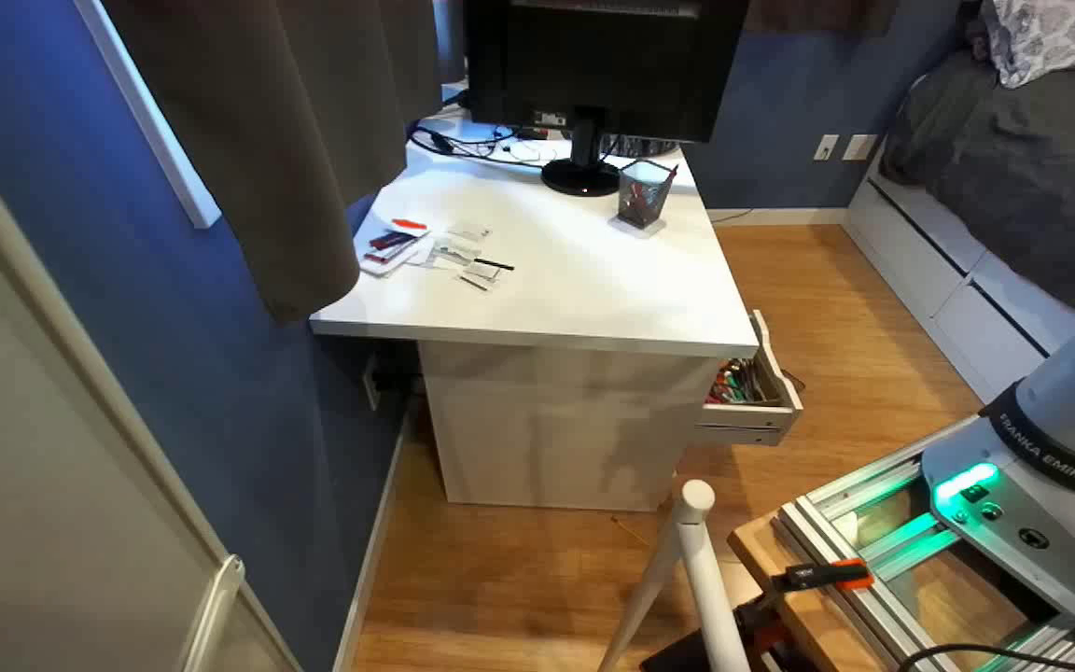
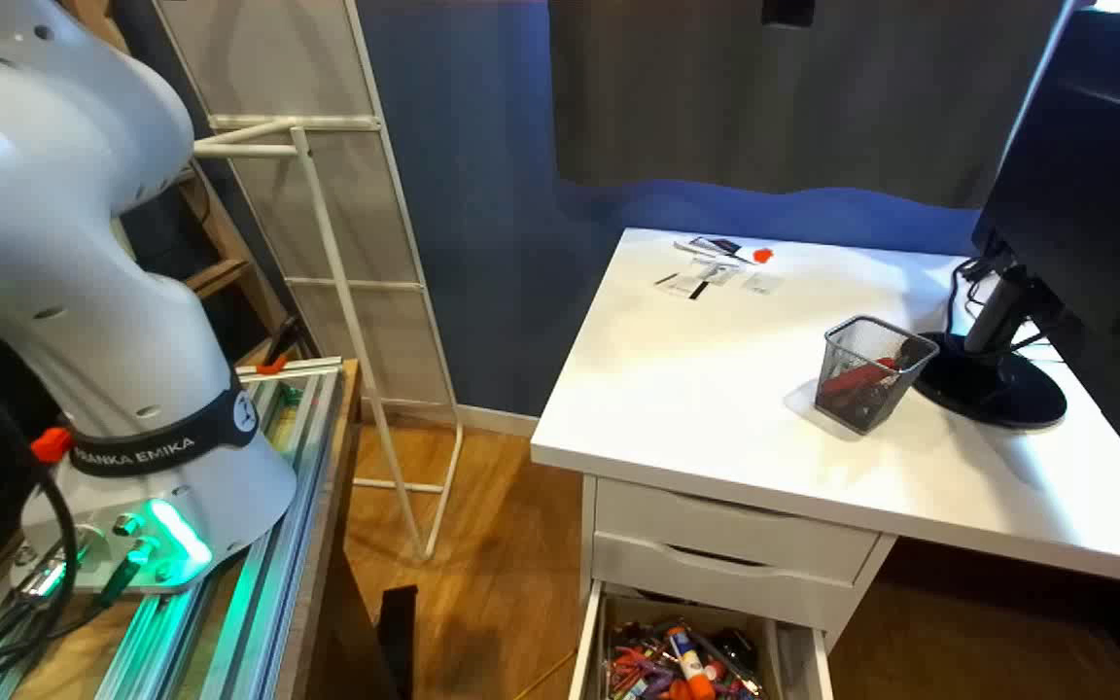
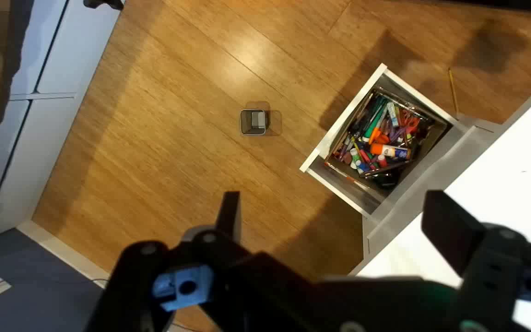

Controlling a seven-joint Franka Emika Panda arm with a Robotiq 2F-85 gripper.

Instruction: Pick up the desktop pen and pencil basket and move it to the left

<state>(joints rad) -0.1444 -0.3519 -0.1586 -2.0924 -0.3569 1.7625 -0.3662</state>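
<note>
On the white worktop [image 2: 686, 389], the dark mesh pen basket [image 2: 861, 394] is standing near the black monitor base [image 2: 1002, 394], while the fingers [image 3: 450, 230] are hanging spread wide.

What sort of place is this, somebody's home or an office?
Probably a home, in a bedroom with a study corner. There's what looks like a dark-grey-covered bed over white drawers, and a rectangular white desk bearing a wide black flat-screen monitor and a square-rimmed dark grey mesh pen basket.
</note>
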